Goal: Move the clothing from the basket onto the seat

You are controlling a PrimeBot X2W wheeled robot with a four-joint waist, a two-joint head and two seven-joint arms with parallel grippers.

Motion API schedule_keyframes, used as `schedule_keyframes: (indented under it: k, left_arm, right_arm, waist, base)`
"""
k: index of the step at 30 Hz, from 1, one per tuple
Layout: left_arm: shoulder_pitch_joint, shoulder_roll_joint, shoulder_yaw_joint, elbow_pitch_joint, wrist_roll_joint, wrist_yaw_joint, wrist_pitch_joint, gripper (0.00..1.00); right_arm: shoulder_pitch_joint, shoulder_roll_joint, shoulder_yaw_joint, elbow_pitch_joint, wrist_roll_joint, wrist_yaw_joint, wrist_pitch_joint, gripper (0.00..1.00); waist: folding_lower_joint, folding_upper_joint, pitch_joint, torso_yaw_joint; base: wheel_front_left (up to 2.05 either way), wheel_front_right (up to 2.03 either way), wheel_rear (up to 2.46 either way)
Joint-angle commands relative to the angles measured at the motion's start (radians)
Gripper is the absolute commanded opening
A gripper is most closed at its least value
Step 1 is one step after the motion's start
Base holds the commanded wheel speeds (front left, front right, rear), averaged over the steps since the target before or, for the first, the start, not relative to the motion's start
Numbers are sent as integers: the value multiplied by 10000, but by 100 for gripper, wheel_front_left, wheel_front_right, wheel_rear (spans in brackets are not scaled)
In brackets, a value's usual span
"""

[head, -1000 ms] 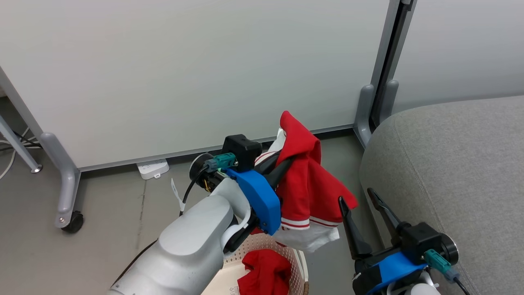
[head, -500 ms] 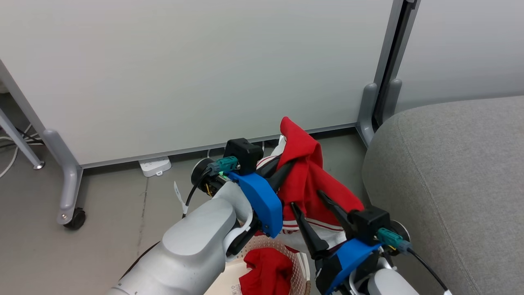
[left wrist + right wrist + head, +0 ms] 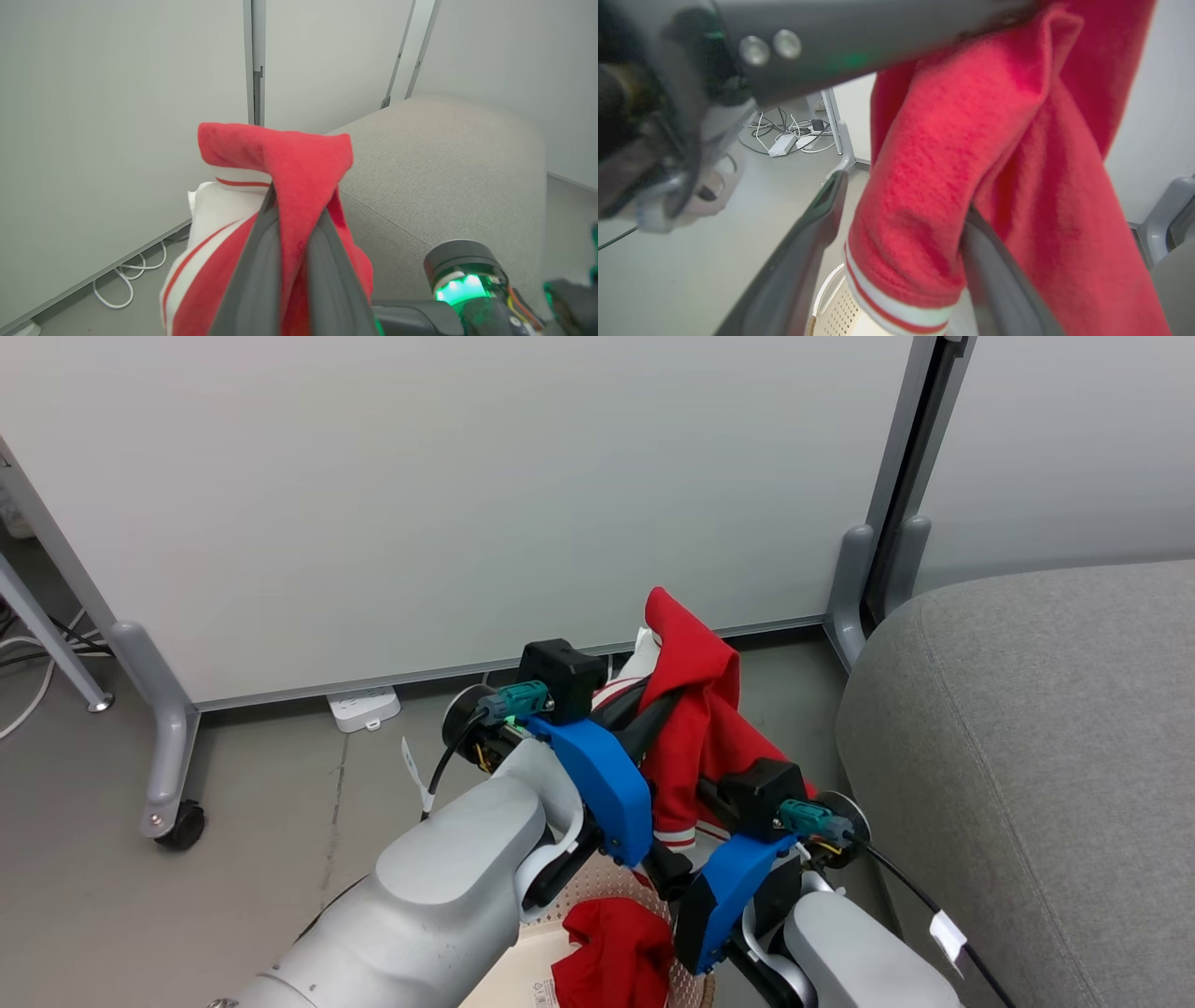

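Observation:
My left gripper (image 3: 665, 700) is shut on a red garment with white striped trim (image 3: 705, 728) and holds it up above the basket (image 3: 569, 901). In the left wrist view the fabric (image 3: 289, 158) drapes over the closed fingertips (image 3: 271, 205). My right gripper (image 3: 903, 196) is open, and a hanging fold of this clothing (image 3: 924, 224) lies between its two fingers. A second red garment (image 3: 616, 957) lies crumpled in the cream perforated basket (image 3: 836, 303). The grey seat (image 3: 1027, 756) fills the right side, close to the held garment.
White partition panels stand behind, on grey feet with a castor (image 3: 177, 826). A white power strip (image 3: 366, 707) lies on the floor at the panel's base. Cables and a charger (image 3: 784, 140) lie further off. Grey floor stretches to the left.
My right arm has swung left from beside the seat, and its open fingers now straddle the hanging garment. The left gripper keeps its hold. The camera has shifted slightly.

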Motion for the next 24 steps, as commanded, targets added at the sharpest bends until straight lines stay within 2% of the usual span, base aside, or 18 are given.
schedule_keyframes:
  k: [1, 2, 3, 4, 11, 24]
  left_arm:
    - [-173, 19, -93, 2, -126, 64, -98, 0]
    - [-182, 19, -123, 3, -169, 63, -109, 0]
    - [-182, 19, -123, 3, -169, 63, -109, 0]
    - [-193, 20, -146, 7, -209, 74, -111, 0]
    - [-241, 20, -354, 44, -463, 140, -217, 0]
    - [-398, 20, -563, 265, -802, 169, -367, 0]
  right_arm:
    - [-338, -24, 110, 417, -124, -3, 1, 89]
    - [-435, -21, 124, 586, -189, -3, -21, 45]
    - [-435, -21, 124, 586, -189, -3, -21, 45]
    - [-552, -25, 88, 749, -393, -3, -66, 0]
    - [-736, -22, 13, 1272, -679, -3, -257, 0]
    - [-663, -22, -30, 1468, -928, -3, -372, 0]
  waist:
    - [-1, -1, 2, 11]
    - [-1, -1, 0, 13]
    - [-1, -1, 0, 13]
    - [-1, -1, 2, 9]
    - [-1, -1, -18, 14]
    - [-1, -1, -49, -214]
  base:
    - [0, 0, 0]
    - [0, 0, 0]
    - [0, 0, 0]
    - [0, 0, 0]
    - [0, 0, 0]
    - [0, 0, 0]
